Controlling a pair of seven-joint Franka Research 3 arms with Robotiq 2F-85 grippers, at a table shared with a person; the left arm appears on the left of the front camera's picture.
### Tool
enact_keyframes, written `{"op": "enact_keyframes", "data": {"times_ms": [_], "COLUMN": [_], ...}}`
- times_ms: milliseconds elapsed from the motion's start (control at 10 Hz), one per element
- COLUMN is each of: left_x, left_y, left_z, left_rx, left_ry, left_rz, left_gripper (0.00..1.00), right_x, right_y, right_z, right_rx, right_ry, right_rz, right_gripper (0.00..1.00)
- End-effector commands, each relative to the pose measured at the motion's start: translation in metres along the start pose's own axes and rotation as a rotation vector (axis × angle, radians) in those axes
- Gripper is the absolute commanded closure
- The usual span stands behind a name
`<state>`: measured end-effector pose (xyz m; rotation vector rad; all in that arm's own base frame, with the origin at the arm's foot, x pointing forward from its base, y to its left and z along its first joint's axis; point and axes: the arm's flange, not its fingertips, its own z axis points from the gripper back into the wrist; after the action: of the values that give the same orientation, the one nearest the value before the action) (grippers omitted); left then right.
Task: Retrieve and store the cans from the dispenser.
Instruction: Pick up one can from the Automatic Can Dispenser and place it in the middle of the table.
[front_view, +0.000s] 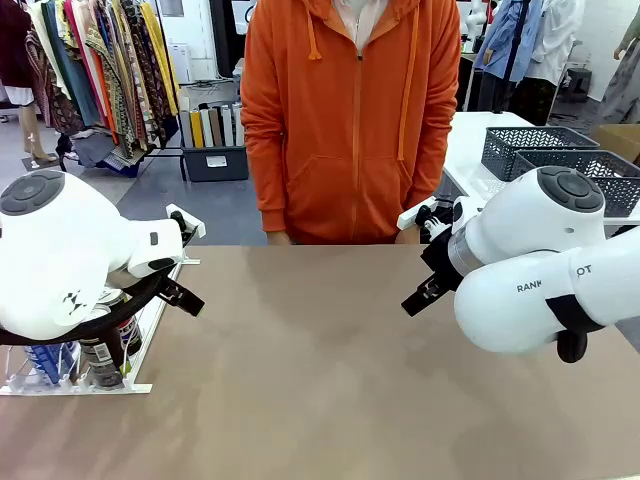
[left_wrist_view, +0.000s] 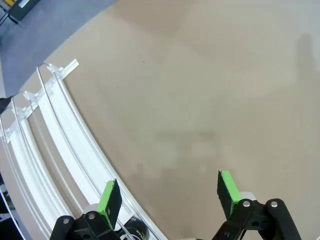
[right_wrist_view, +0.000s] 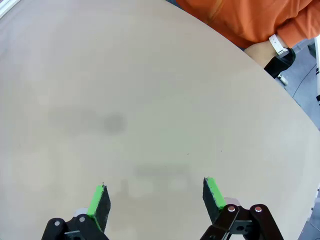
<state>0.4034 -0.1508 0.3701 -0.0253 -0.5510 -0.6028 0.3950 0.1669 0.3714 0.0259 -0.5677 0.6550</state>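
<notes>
Now, dispenser (front_view: 148, 345): white railed rack at the robot's-left edge of the table (front_view: 320, 380). In the left wrist view its long lanes (left_wrist_view: 55, 130) curve away bare.
Cans (front_view: 100, 362): bunched at the near end of the dispenser, a blue one and darker ones with silver tops. The left arm's white body covers most of them, so no count is possible.
Left gripper (left_wrist_view: 168, 184): hovering right over the dispenser's inner edge, jaws spread wide, nothing between the green pads (left_wrist_view: 109, 200). One pad sits over the outermost rail, the other over bare table just beside the dispenser.
Right gripper (right_wrist_view: 156, 192): well apart from the dispenser, out on the opposite side of the table. Jaws wide, nothing gripped, plain tabletop beneath.
Person (front_view: 350, 120): orange hoodie, standing at the far edge, past the table's middle from the dispenser. A hand (right_wrist_view: 262, 50) with a white wristband shows at that edge.
Baskets (front_view: 560, 150): dark grey mesh on a white surface, far across from the dispenser, behind the right arm.
</notes>
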Motion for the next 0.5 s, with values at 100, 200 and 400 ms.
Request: {"op": "enact_keyframes", "data": {"times_ms": [100,200,400], "left_x": [0.0001,0.0001,0.0001], "left_y": [-0.0001,-0.0001,-0.0001], "left_z": [0.0002,0.0002,0.0002], "left_rx": [0.0,0.0,0.0], "left_ry": [0.0,0.0,0.0], "left_rz": [-0.001,-0.001,-0.001], "left_gripper": [0.0,0.0,0.0], "right_x": [0.0,0.0,0.0], "right_y": [0.0,0.0,0.0], "right_z": [0.0,0.0,0.0], "right_rx": [0.0,0.0,0.0], "right_ry": [0.0,0.0,0.0], "right_rz": [0.0,0.0,0.0], "right_gripper": [0.0,0.0,0.0]}}
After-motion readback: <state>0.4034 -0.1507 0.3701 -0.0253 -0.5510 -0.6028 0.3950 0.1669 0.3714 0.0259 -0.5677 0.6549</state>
